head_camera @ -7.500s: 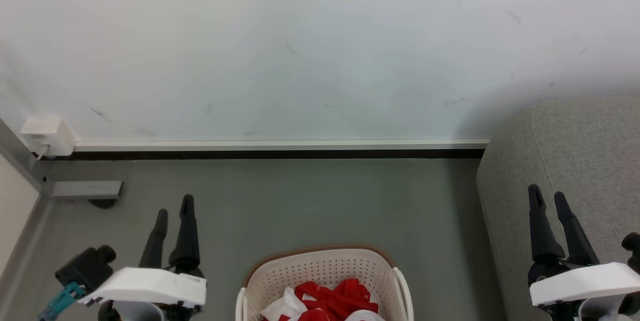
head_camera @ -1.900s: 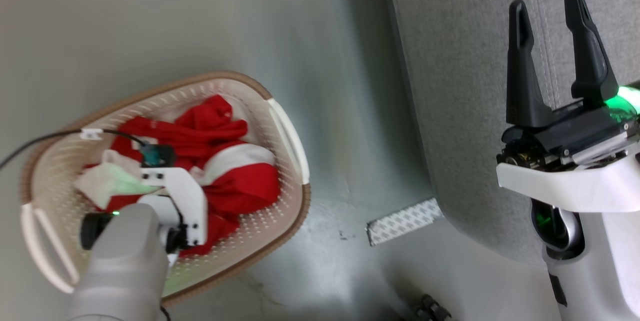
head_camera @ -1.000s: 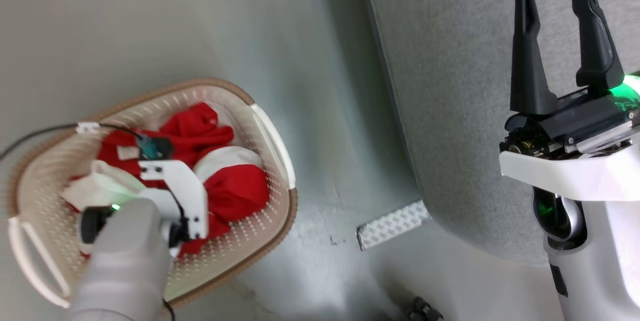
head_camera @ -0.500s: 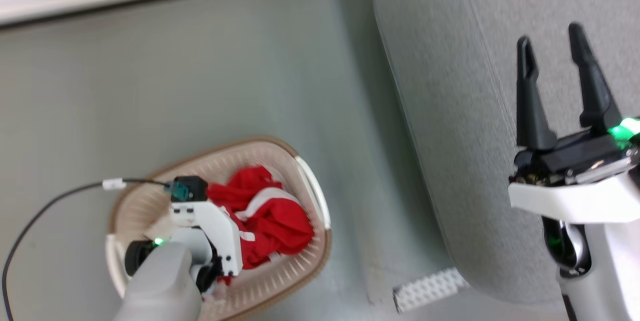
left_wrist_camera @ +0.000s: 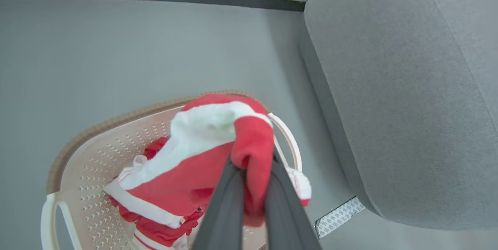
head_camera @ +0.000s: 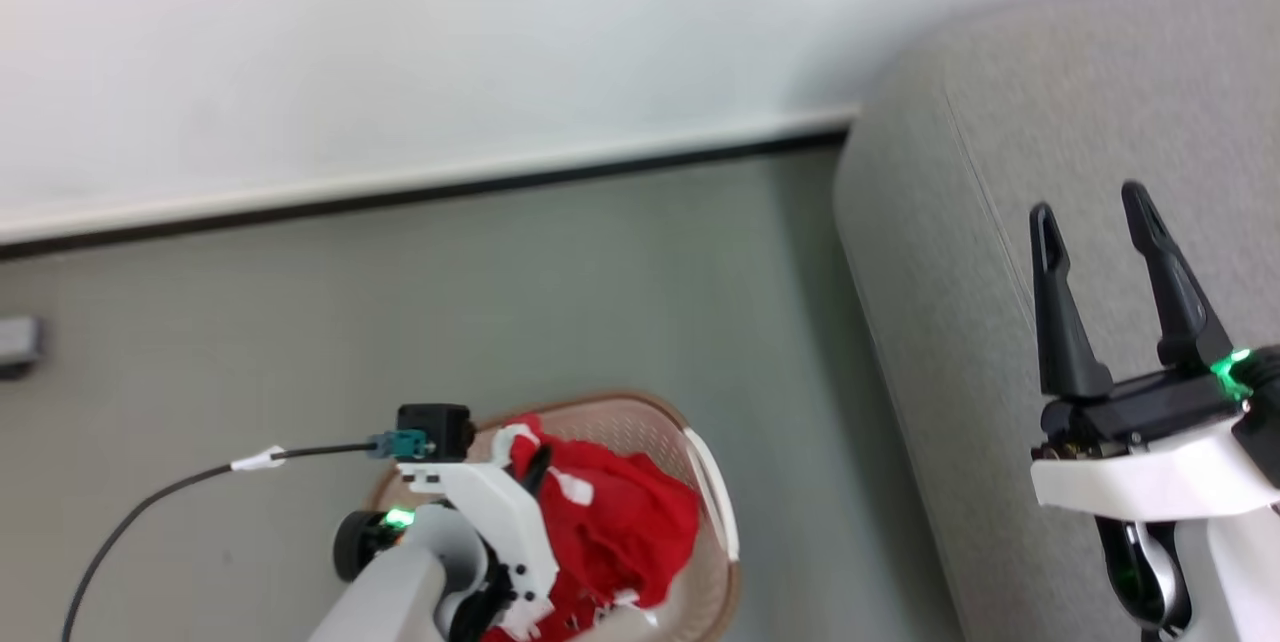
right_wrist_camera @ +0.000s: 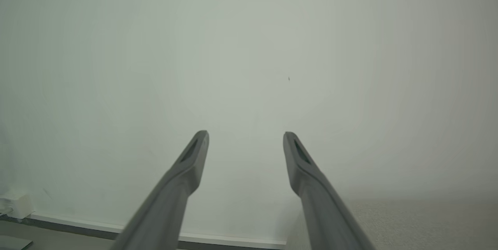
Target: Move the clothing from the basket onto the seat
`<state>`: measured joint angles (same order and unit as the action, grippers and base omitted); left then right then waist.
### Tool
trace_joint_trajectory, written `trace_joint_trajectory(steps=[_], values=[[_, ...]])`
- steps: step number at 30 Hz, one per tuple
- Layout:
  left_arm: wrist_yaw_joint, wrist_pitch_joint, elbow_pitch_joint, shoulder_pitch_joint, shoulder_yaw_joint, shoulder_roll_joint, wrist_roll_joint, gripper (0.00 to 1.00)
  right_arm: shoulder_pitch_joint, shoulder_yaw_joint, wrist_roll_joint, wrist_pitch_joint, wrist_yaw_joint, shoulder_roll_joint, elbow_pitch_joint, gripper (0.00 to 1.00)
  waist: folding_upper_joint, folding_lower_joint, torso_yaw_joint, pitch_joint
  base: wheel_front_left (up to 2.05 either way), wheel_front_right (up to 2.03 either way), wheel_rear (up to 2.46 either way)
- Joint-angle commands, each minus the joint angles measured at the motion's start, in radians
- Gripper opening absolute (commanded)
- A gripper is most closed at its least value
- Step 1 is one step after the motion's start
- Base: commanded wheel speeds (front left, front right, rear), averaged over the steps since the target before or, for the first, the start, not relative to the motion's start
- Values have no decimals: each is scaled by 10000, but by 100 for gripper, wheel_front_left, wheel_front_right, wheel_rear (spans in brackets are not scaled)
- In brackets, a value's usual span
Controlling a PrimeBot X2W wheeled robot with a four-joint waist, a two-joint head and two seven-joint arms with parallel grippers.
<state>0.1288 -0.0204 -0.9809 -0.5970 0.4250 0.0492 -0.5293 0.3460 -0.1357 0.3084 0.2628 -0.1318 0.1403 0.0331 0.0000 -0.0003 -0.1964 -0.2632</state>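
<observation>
My left gripper is shut on a red garment with a white band, which hangs bunched above the basket. More red and white clothing lies inside the basket. In the head view the left gripper and the lifted clothing sit over the cream basket with its brown rim at the bottom centre. The grey sofa stands to the right of the basket. My right gripper hovers open over the sofa with nothing between its fingers; the right wrist view has this gripper facing the wall.
A white wall with a skirting board runs behind the grey floor. A black cable trails left from my left wrist. A patterned tape strip lies on the floor by the sofa's foot. A white socket box sits low on the wall.
The head camera has tilted up, so the wall has come into view. My left gripper has risen out of the basket with a red garment in it. The right gripper stays open.
</observation>
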Motion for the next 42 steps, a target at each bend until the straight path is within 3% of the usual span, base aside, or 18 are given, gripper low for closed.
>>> trace_joint_trajectory(steps=[1, 11, 18, 25, 32, 42], values=[[18, -178, 260, 194, 112, 49, -183, 0, -220, 28, -43, 29, 21, 94, 25, 100, 0, 3, 468, 585, 0, 0, 0], [1, -1323, 2907, 605, 558, 481, -179, 0, -893, -44, -29, 17, 21, 353, 191, 100, 0, 3, 942, 1504, 0, 0, 0], [-462, -1686, 5600, 750, 458, 835, 61, 0, -1285, -104, -26, 17, 21, 343, 227, 100, 0, 3, 948, 1983, 0, 0, 0], [-690, -1086, 7730, 199, 509, 1258, 397, 0, -1588, -357, 24, 17, 21, 328, 308, 100, 0, 3, 924, 2194, 0, 0, 0], [-896, -654, 8221, -401, 513, 1128, 419, 0, -1739, -603, 144, 17, 21, 397, 312, 100, 0, 3, 949, 2231, 0, 0, 0], [-906, -763, 7612, -1058, 533, 933, 414, 0, -1538, -1206, 361, 17, 21, 554, 207, 100, 0, 3, 844, 2173, 0, 0, 0]])
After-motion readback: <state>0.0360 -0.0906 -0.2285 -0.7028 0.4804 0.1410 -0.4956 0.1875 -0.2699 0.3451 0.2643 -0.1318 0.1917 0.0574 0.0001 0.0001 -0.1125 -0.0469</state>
